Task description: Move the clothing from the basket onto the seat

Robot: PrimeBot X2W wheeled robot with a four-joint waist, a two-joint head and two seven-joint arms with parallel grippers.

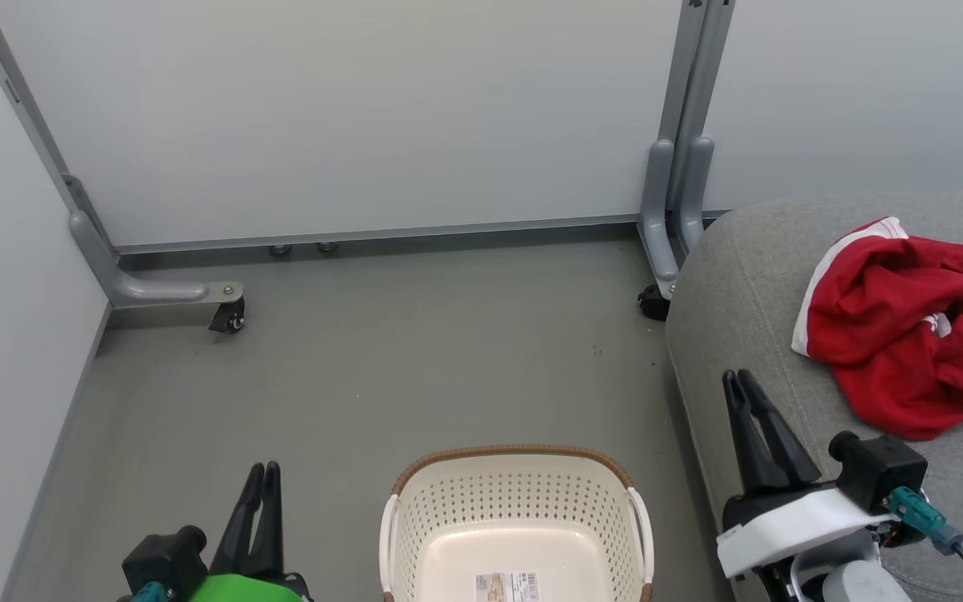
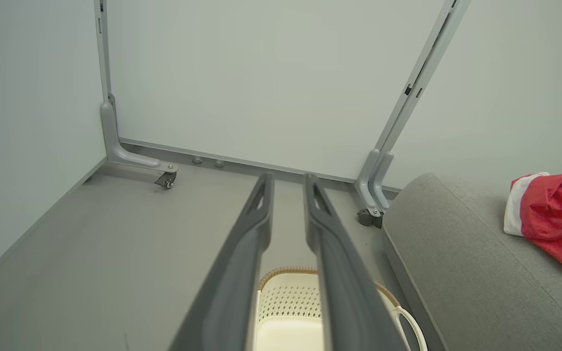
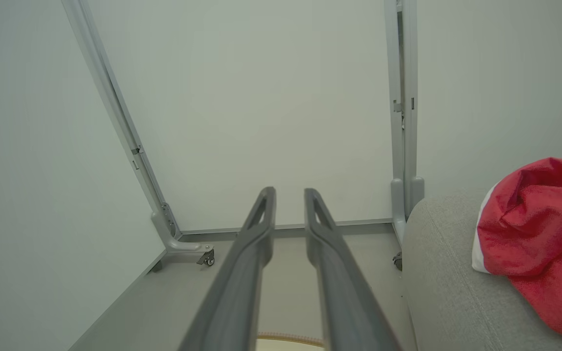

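Observation:
The clothing (image 1: 899,334) lies as a crumpled red heap with white trim on the grey seat (image 1: 749,284) at the right; I cannot tell the garments apart. Down at the bottom centre stands the cream basket (image 1: 515,453), holding nothing but its paper label (image 1: 508,587). My left gripper (image 1: 262,470) is slightly open and closing, and holds nothing, low on the left beside the basket. My right gripper (image 1: 737,378) is also slightly open and closing, with nothing in it, over the seat's left edge and left of the heap. The wrist views show the clothing (image 2: 559,214) (image 3: 539,234) on the seat (image 2: 456,253) (image 3: 447,273).
Pale partition panels close off the back and left. Their grey metal feet carry castors (image 1: 226,316) (image 1: 654,303) on the floor, one right by the seat's far corner. Bare grey floor (image 1: 415,351) stretches between the basket and the panels.

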